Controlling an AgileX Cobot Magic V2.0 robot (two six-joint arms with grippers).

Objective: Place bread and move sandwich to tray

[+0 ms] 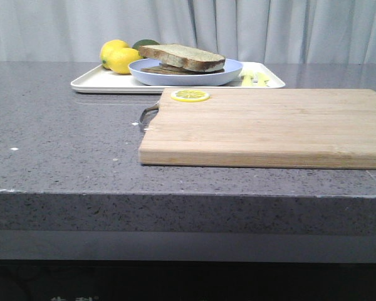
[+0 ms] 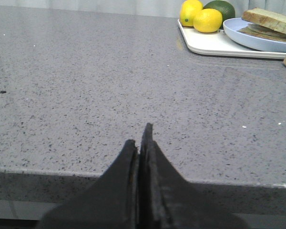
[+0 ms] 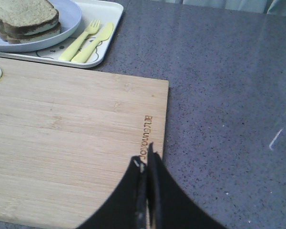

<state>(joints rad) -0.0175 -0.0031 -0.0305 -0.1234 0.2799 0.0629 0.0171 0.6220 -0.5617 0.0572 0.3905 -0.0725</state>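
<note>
Looking over the speckled grey stone worktop (image 1: 62,157), I see a flat white tray with rounded corners (image 1: 94,81) at the far side. On it sits a round light-blue plate (image 1: 232,68). The sandwich (image 1: 169,69) lies on that plate, and the thick brown-crusted bread slice (image 1: 183,56) rests on top of it, so I cannot see any egg. Two yellow lemons (image 1: 118,56) stand on the tray just beside the plate, with a dark green round fruit (image 2: 221,8) behind them. A small yellow-green plastic fork (image 3: 81,38) and a knife of the same colour (image 3: 94,42) lie side by side on the tray, on the other side of the plate.

A big pale wooden cutting board (image 1: 269,128) lies nearer to me, just in front of the tray. It has a small metal handle (image 1: 148,114) on its left end. A thin yellow lemon slice (image 1: 190,95) sits flat on the board's far left corner.

My left pincer (image 2: 140,138) hangs over the bare worktop near its front edge, well apart from the tray. Its two dark fingers are pressed together and hold nothing. My right pincer (image 3: 145,155) hangs over the right edge of the cutting board, near the dark letters (image 3: 146,136) burned into the wood. It is clenched tight too, with nothing in it.
</note>
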